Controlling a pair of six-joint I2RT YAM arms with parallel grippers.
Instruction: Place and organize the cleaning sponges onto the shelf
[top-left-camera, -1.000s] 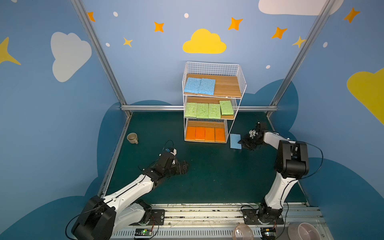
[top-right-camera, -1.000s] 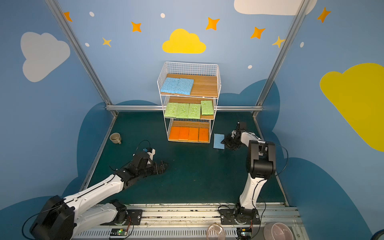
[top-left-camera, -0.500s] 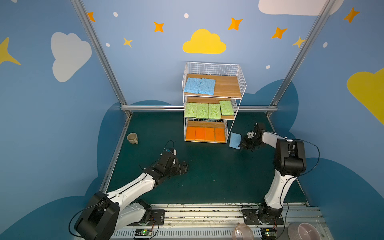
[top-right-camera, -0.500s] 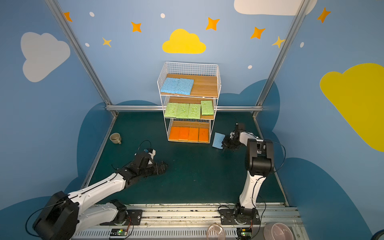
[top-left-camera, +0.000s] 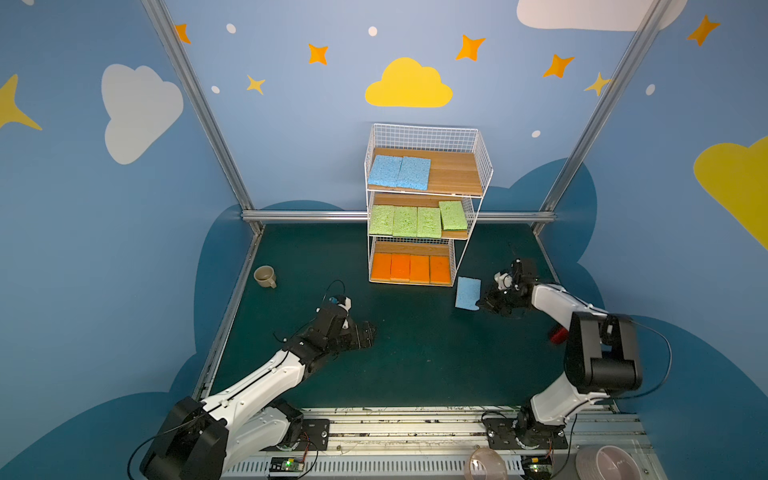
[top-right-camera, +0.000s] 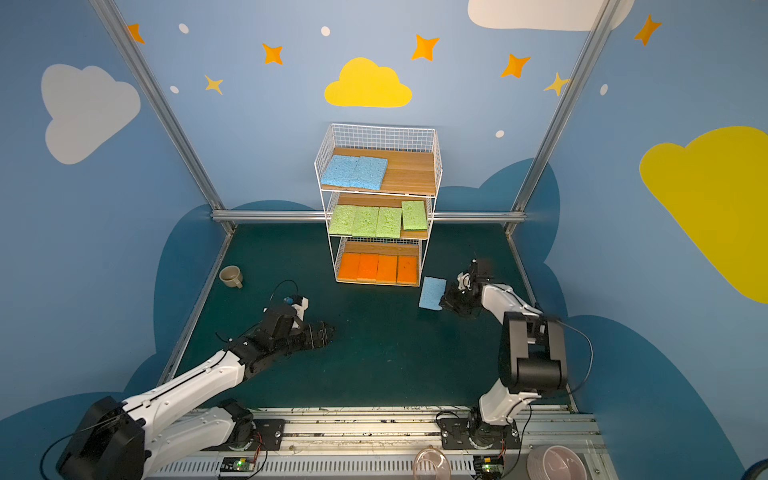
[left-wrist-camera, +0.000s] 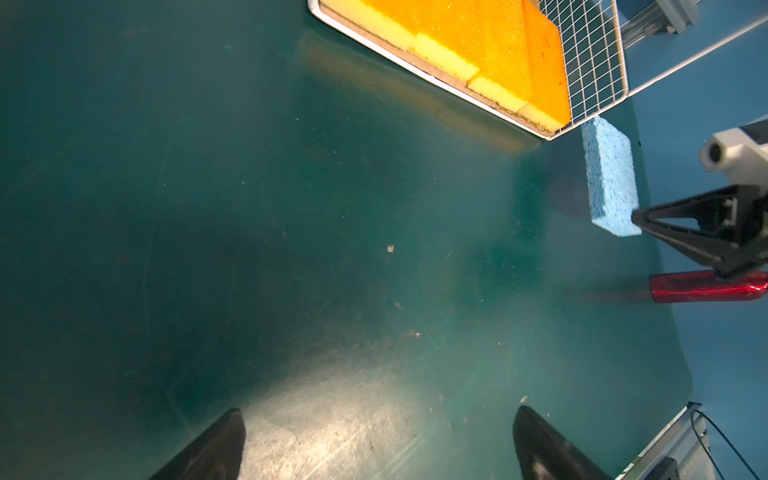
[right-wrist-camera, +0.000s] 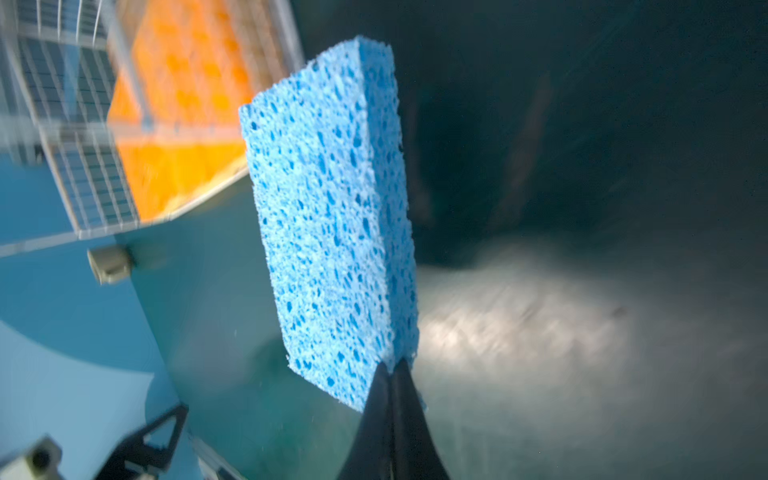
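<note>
Blue sponge (right-wrist-camera: 332, 232) pinched by right fingers (right-wrist-camera: 390, 399) | left fingers (top-left-camera: 365, 333) wide | green sponges (top-left-camera: 405, 221) only in top views

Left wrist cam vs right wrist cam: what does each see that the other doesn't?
Only left wrist: a red object lying near the right arm, and the left gripper standing open over bare mat. Only right wrist: a close look at the right gripper shut on the edge of the blue sponge, plus a blurred mug. Both: that sponge, the orange sponges on the bottom tier of the shelf, and the mat.
</note>
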